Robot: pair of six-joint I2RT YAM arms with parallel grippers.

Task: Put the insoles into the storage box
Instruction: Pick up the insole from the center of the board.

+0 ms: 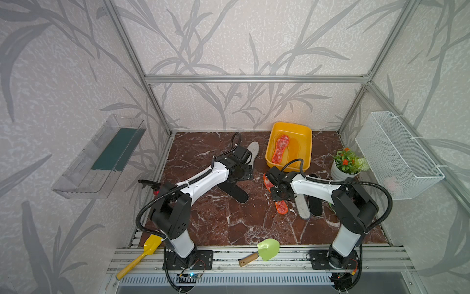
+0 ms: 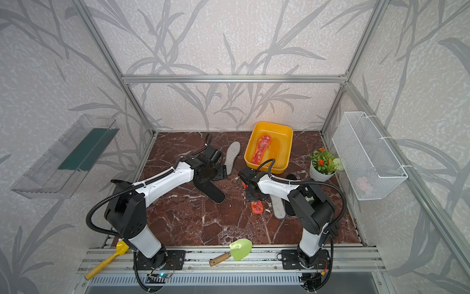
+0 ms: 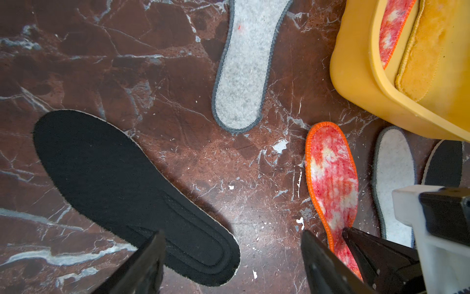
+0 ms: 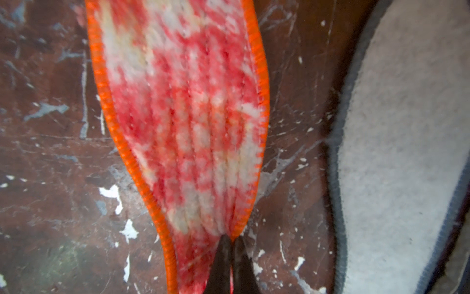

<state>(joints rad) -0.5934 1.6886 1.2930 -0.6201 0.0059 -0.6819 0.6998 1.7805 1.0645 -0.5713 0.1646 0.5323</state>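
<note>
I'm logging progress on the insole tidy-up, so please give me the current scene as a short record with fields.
storage box: holds boxed red-white insole and at least one yellow-orange insole
table: loose red-white insole, far grey insole, near grey insole, left black insole, right black insole
left gripper: open, above left black insole's end
right gripper: shut on loose red-white insole

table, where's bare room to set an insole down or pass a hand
Free: front marble between left black insole and green trowel; also the back left corner. Crowded: red-white insole, grey insole and second black insole side by side before the storage box.
</note>
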